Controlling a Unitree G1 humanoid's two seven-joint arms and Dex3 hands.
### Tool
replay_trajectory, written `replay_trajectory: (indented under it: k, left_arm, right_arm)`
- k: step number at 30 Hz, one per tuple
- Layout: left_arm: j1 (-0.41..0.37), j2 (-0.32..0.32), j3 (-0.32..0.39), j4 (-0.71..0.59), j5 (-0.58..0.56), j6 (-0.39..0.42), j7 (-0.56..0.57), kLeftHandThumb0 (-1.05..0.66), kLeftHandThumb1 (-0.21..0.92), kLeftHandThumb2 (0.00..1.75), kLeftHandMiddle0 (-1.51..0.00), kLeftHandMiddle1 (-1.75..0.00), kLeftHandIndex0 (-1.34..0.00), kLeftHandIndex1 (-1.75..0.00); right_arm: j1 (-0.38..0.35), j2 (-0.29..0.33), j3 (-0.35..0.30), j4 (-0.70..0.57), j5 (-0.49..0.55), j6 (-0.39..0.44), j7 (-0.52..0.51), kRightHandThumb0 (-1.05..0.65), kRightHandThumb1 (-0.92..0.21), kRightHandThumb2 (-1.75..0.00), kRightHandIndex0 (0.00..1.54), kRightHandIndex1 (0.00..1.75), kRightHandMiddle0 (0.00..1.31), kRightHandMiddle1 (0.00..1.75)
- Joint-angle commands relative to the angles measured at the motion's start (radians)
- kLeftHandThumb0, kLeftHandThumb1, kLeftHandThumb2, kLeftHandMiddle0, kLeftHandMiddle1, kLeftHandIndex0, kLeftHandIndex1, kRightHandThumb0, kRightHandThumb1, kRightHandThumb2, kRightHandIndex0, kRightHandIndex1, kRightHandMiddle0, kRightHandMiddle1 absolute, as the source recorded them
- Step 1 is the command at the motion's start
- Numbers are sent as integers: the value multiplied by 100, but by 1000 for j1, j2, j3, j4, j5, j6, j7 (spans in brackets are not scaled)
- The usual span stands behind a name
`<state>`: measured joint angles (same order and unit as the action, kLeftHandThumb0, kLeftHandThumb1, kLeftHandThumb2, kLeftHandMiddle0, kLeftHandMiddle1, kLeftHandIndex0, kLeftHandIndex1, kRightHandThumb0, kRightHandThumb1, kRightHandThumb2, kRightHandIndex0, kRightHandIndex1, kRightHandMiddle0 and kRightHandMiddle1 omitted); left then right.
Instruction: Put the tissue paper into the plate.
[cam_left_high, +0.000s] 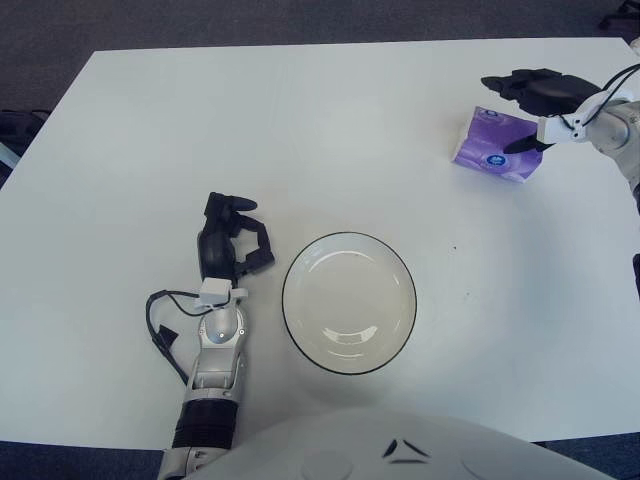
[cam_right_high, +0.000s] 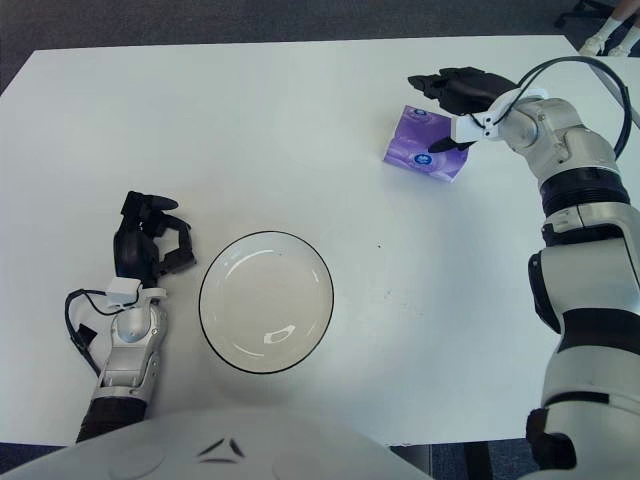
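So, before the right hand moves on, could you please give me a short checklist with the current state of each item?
1. Right hand at the tissue pack: ok, fingers above it, thumb at its near side.
2. Firm grasp on the pack: cannot tell; contact is not clearly visible.
3. Pack sitting on the table, not lifted: ok.
4. Plate empty and ready to receive: ok.
5. Path from pack to plate free of objects: ok.
6. Left hand out of the way, left of the plate, holding nothing: ok.
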<state>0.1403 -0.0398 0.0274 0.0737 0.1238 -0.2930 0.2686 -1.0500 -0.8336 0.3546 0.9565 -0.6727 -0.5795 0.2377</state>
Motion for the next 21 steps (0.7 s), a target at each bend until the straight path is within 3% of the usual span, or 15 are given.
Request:
replay_trajectory:
  k: [1, 21]
  left_arm:
    - [85, -3, -5, 109, 22, 30, 4, -1, 29, 136, -68, -170, -38, -175]
    - [86, -3, -7, 105, 15, 36, -2, -1, 28, 138, -67, -172, -38, -175]
  right_arm:
    - [4, -10, -23, -15, 27, 3, -10, -105, -71, -42, 0, 0, 0, 0]
    - [43, 36, -38, -48, 115, 134, 198, -94, -61, -45, 0, 0, 0, 0]
